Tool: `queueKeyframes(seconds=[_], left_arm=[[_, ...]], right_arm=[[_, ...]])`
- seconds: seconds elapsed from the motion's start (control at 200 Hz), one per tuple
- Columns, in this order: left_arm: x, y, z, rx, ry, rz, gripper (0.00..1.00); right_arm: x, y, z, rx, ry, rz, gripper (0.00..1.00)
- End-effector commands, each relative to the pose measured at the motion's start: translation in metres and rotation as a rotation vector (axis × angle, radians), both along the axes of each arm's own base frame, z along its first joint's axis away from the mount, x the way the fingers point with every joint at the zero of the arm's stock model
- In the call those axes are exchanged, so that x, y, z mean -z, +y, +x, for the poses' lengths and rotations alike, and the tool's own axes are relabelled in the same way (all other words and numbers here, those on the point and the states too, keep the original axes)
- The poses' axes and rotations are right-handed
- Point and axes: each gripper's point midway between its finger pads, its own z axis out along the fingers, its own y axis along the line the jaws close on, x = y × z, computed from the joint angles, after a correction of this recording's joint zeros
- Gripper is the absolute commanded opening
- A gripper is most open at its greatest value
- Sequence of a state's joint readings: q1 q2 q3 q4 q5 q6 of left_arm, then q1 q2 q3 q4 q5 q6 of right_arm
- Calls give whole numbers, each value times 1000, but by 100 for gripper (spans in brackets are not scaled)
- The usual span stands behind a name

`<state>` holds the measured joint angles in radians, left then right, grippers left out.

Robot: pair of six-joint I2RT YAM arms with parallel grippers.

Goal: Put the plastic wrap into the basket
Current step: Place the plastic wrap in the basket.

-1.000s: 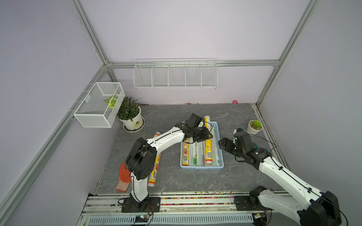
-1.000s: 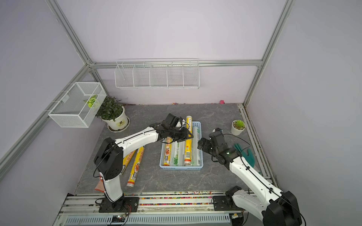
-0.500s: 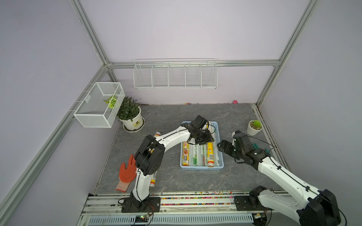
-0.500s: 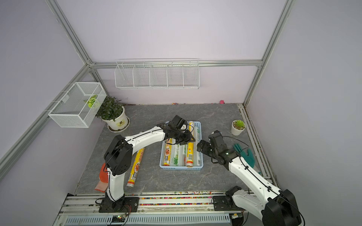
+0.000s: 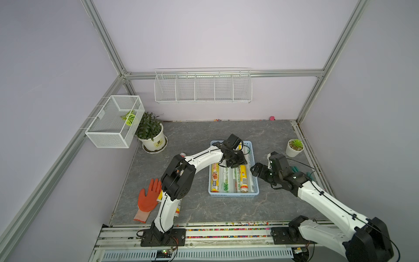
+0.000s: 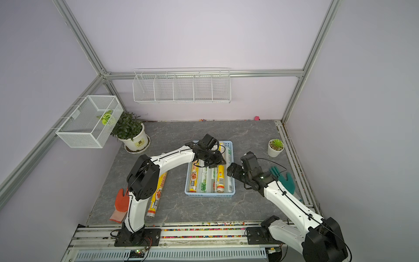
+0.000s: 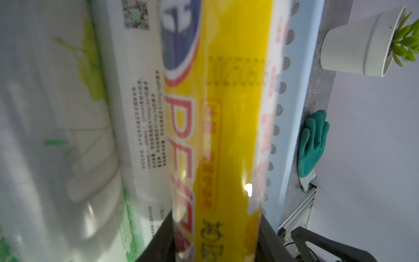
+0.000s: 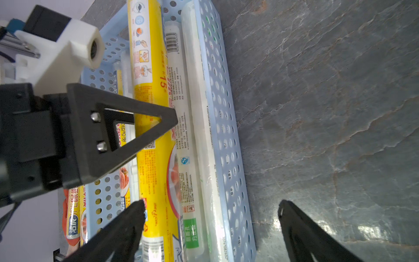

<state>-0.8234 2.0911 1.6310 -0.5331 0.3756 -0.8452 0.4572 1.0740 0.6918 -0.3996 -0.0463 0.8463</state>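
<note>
The left gripper (image 5: 236, 162) held a yellow roll (image 5: 243, 179) in the basket (image 5: 233, 195) at the middle of the tabletop (image 5: 195, 138), its long axis along the basket's length, while the right gripper (image 8: 210, 205) hung wide open beside its right wall.

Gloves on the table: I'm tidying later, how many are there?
2. An orange rubber-coated glove lies beside the left arm; a teal-green rubber-coated glove lies beside the right arm, partly covered by it. Others could hide under the arms.
</note>
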Motion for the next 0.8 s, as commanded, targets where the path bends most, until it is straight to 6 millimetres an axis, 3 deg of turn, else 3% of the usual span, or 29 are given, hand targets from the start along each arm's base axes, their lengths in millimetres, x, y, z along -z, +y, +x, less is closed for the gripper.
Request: queueKeyframes(seconds=[0.0,0.795], left_arm=[[0,-7,3,2,5,-6,22],[18,-3,-2,10,39,40,41]], right_arm=[[9,-3,-2,13,16,-6,97],[22,13,-1,-60,77,16,97]])
